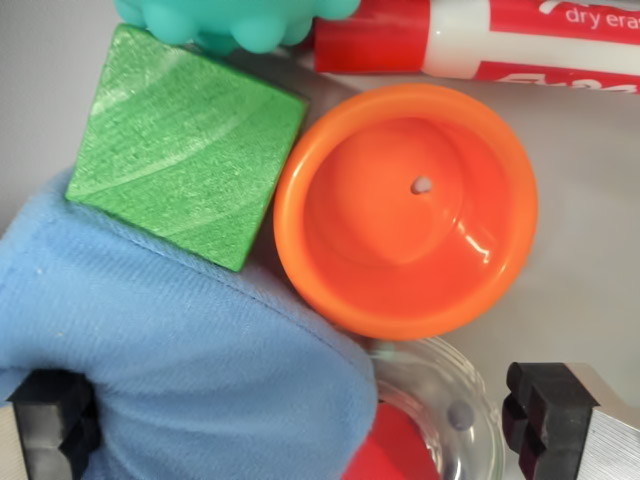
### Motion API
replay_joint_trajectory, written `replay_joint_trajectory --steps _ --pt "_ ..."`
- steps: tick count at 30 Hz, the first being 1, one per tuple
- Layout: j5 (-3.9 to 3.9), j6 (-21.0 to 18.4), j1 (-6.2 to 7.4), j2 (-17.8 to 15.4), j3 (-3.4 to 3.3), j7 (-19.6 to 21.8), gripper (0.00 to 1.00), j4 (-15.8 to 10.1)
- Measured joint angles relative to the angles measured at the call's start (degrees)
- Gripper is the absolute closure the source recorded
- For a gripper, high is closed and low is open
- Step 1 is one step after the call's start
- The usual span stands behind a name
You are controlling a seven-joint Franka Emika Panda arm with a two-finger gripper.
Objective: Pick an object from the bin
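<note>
Close overhead wrist view into a pale grey bin floor [600, 280] crowded with objects.

Round orange plastic cup [405, 210] at centre, mouth up, with 1 small hole in its base. Square green wooden block [185, 145] just to the wrist view's left of it, tilted like a diamond, its right corner touching or nearly touching the cup's rim. Soft blue cloth [190, 370] bunched across the lower left, overlapping the block's lower edge and reaching the cup's lower left rim. Teal knobbly rubber toy [235, 20] at the top edge, only partly in view, above the block's upper corner. Red and white dry-erase marker [480, 40] lying along the top right, just above the cup. Clear plastic or glass container [445, 400] below the cup, partly under the cloth, with something red showing at the bottom edge beside it.

Gripper [305, 430] spread wide: 2 black rubber finger pads [545, 405] at the bottom corners, well apart, the left pad pressed against or resting on the blue cloth, the right pad over bare floor beside the clear container. Nothing clamped between the pads.
</note>
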Motion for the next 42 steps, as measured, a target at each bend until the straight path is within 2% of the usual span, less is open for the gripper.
replay_joint_trajectory --steps 27,42 --pt "0.00 0.2 0.13 0.6 -0.04 0.0 1.00 0.1" --pt "0.00 -0.7 0.06 -0.9 0.03 0.0 1.00 -0.3"
